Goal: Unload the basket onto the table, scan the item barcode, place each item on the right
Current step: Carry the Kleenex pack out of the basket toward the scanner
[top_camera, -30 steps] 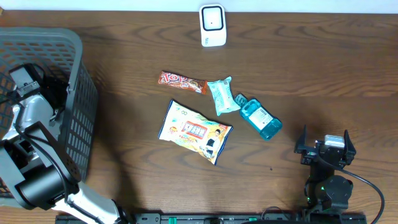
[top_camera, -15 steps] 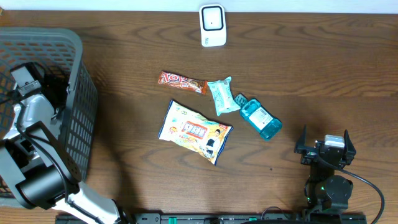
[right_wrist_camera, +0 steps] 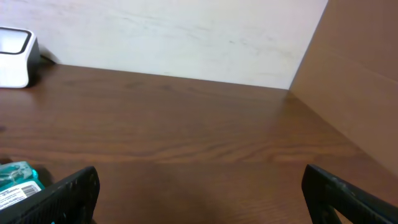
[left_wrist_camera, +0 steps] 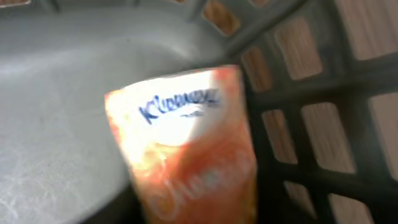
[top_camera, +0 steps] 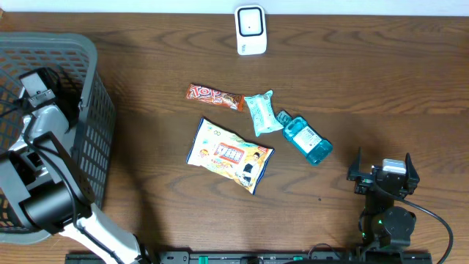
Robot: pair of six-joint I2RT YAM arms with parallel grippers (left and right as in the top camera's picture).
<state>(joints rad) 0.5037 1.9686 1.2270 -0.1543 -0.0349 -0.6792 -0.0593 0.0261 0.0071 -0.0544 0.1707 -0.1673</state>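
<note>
My left gripper hangs inside the basket. Its jaws stand about half open and are closing, but I cannot tell whether they grip the Kleenex pack right under its camera. The soft, slick orange film pack could slip or crumple against the stiff grey lattice wall. My right gripper gapes wide, empty.

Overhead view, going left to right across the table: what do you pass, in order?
grey basket → candy bar → teal packet → blue bottle → right gripper
</note>
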